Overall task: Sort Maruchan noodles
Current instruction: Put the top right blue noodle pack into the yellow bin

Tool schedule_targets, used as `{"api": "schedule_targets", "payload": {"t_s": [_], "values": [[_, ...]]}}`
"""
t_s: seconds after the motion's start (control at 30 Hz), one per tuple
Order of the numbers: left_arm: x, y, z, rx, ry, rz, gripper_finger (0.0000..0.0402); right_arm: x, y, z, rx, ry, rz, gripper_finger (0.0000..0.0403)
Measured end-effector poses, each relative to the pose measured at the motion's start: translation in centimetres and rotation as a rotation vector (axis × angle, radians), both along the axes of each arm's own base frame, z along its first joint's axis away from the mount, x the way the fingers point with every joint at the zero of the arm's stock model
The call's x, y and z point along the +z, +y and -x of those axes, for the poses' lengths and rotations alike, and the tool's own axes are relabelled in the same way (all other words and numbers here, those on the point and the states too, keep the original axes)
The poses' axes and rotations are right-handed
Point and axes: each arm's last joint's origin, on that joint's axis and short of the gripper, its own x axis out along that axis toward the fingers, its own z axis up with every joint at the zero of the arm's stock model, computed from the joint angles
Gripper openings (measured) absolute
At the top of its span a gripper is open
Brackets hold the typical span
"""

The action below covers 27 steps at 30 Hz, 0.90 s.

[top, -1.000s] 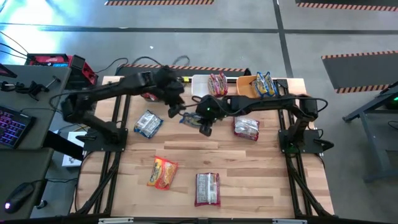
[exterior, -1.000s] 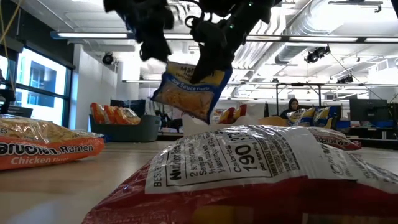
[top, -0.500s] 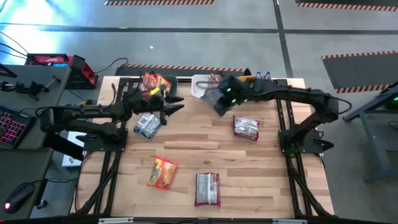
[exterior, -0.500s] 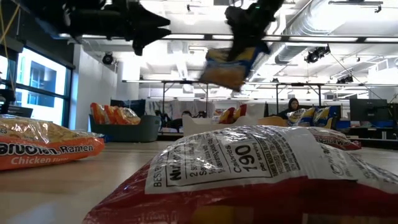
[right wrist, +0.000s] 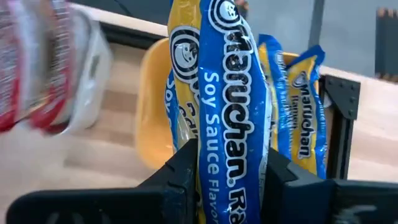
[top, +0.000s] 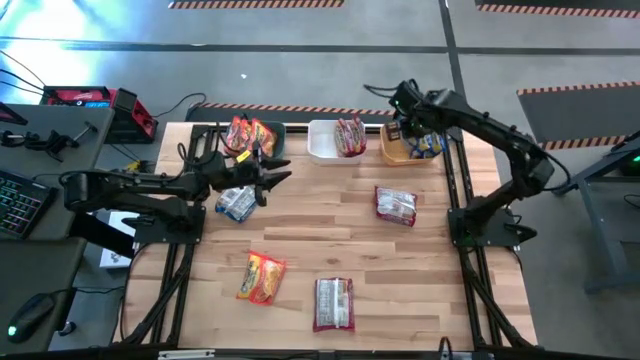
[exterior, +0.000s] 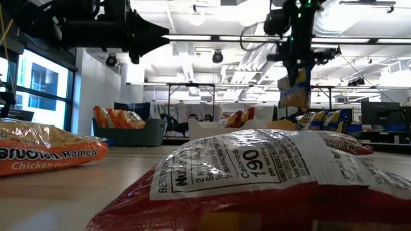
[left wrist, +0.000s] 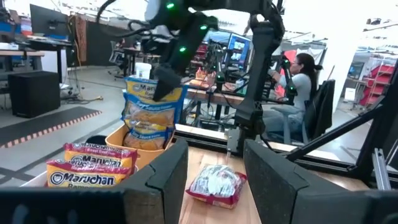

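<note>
My right gripper point(top: 403, 122) hangs over the orange bin point(top: 388, 152) at the far right, shut on a yellow-blue Maruchan noodles packet point(right wrist: 233, 112). The bin holds more yellow-blue packets point(right wrist: 301, 124). My left gripper point(top: 283, 172) points level toward the table's right at mid-left. It is open with nothing between its fingers point(left wrist: 168, 177). Just beneath it a white-blue packet point(top: 237, 200) lies flat. A white-maroon packet point(top: 396, 205), an orange-red one point(top: 262, 277) and another white-maroon one point(top: 333, 303) also lie flat on the table. My right gripper pinches one end point(right wrist: 231, 180) of the yellow-blue packet between its two fingers point(right wrist: 181, 177). The fingers come from above, slanting down. The packet hangs lengthwise below them point(exterior: 295, 86), lifted clear, above the orange bin.
A dark-blue bin point(top: 215, 131) with orange-red packets stands at the far left, and a white bin point(top: 322, 148) with white-maroon packets at the far middle. In the low view a white-maroon packet point(exterior: 257, 179) fills the foreground. A seated person point(left wrist: 301, 74) shows beyond the table.
My right gripper has carried the yellow-blue packet from the table's middle toward the far right, over the orange bin, tipping to point downward. My left gripper has risen and tipped from pointing down to level.
</note>
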Motion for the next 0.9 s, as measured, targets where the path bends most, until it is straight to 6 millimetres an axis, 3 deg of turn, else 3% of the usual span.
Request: {"api": "schedule_targets", "payload": {"t_s": [0.23, 0.9], "values": [[0.0, 0.0, 0.0, -0.009, -0.006, 0.014, 0.0144, -2.4, -3.0, 0.0, -0.072, 0.048, -0.046, 0.0081], [-0.2, -0.8, -0.3, -0.055, 0.020, 0.022, 0.0144, -7.3, -6.5, -0.7, -0.135, 0.120, -0.146, 0.0081]]}}
